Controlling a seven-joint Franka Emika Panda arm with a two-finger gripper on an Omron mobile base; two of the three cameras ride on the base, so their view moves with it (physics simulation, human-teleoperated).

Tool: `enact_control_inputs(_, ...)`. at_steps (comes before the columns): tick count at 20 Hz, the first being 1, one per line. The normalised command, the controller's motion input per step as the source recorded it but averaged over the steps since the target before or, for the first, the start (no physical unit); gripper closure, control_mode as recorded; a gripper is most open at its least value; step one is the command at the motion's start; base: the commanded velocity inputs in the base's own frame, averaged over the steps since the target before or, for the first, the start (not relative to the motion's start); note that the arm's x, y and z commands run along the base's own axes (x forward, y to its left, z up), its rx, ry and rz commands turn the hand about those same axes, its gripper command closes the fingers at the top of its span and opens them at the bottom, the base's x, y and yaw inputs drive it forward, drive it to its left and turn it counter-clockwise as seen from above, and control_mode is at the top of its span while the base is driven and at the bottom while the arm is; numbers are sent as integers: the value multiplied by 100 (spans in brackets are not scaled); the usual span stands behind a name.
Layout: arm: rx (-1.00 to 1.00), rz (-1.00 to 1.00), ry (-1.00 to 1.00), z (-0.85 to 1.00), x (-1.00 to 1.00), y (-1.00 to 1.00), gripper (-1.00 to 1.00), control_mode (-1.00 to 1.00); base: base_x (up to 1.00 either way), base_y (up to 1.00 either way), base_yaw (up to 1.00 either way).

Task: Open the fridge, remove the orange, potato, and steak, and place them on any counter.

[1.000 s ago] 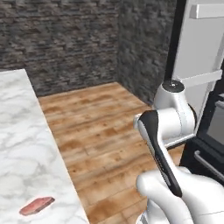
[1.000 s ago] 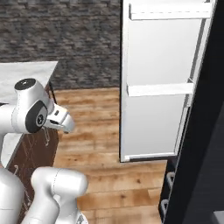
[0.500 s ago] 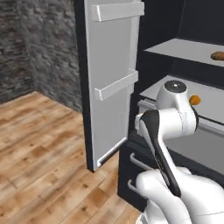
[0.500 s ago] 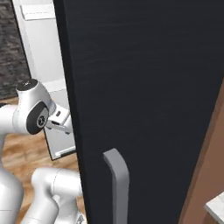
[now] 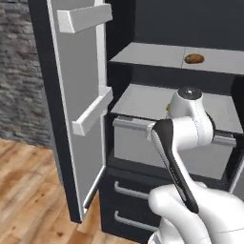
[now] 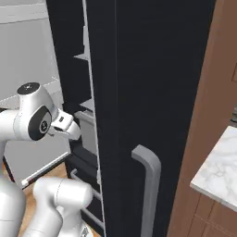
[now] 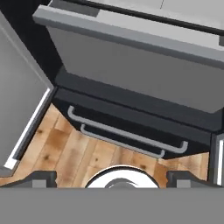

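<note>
The fridge (image 5: pixel 86 119) stands with its left door swung open. The potato (image 5: pixel 193 58) lies on an upper shelf; the arm (image 5: pixel 183 143) rises before the lower shelf.

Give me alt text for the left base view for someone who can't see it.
The black fridge stands with its left door swung open, showing grey shelves with a brown potato on the upper one. The robot's white arm rises in front, hiding part of the lower shelf.
</note>
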Motion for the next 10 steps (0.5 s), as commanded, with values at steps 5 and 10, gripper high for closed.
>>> enact_control_inputs(5,0,0,0,0,0,0,-100,100,36,5,-81)
enact_control_inputs(10,0,0,0,0,0,0,-100,100,90,8,-45)
